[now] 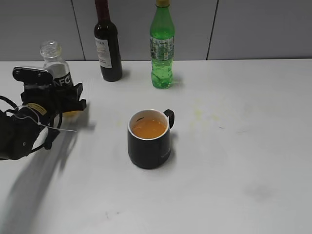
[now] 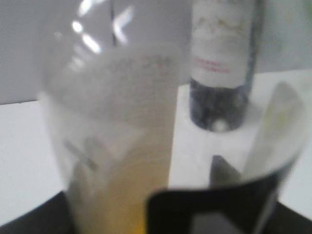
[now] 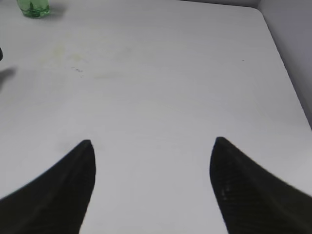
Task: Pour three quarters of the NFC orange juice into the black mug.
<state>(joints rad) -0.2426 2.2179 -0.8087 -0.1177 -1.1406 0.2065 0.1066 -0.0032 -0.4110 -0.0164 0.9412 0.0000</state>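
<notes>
The NFC orange juice bottle stands upright at the far left, capless. Its upper part is empty and a little orange liquid shows at the bottom. My left gripper is shut around its lower half. In the left wrist view the bottle fills much of the left half of the frame, blurred, with the black label low on the right. The black mug sits mid-table, apart from the bottle, handle to the back right, holding orange juice close to the rim. My right gripper is open and empty over bare table; it does not show in the exterior view.
A tall dark wine bottle and a green soda bottle stand at the back of the white table. The wine bottle is just behind the held bottle. The green bottle's base shows far left in the right wrist view.
</notes>
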